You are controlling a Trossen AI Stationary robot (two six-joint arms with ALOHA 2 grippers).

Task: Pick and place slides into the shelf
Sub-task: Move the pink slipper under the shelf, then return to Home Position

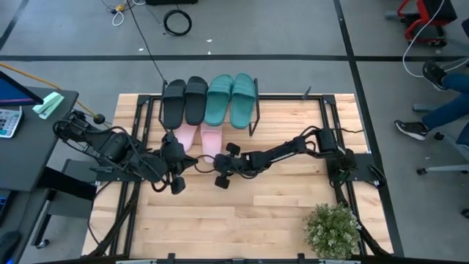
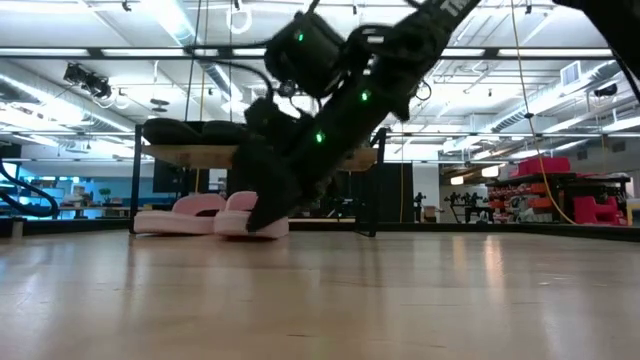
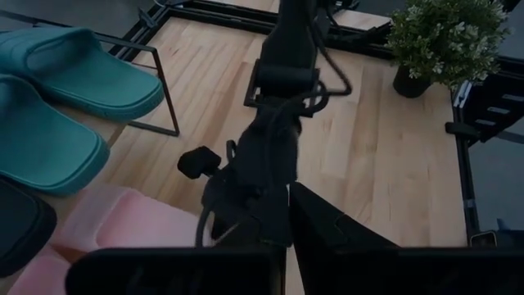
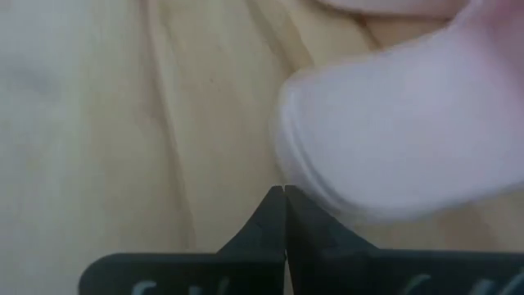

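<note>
**Pink pair at the rack's foot, right claw beside it**

Here the two light pink slides (image 1: 199, 136) lie side by side on the table (image 1: 242, 220), heels poking out from under the front edge of the shelf (image 1: 256, 117). The right gripper (image 1: 229, 155) sits just beside the heel of the right-hand pink slide (image 4: 409, 139); in its wrist view the two fingertips meet in a single seam with nothing between them, and the slide's rounded end lies right past the tips, though I cannot tell whether they touch it. The left gripper (image 1: 173, 149) hangs high above the table. Its wrist view shows its fingers all but together, a thin slit between them, gripping nothing.

Counted: two black slides (image 1: 185, 100) and two teal green slides (image 1: 231, 99) lie in a row on the shelf's plank top, toes pointing away from the arms, four in all; two pink ones lie below on the table. That makes six. One small potted plant (image 1: 333, 229) stands near the table's front right corner.

The low view shows the pink pair under the plank, between the thin black legs. The near half of the tabletop is bare wood, and the plant stands well apart from both grippers.
</note>
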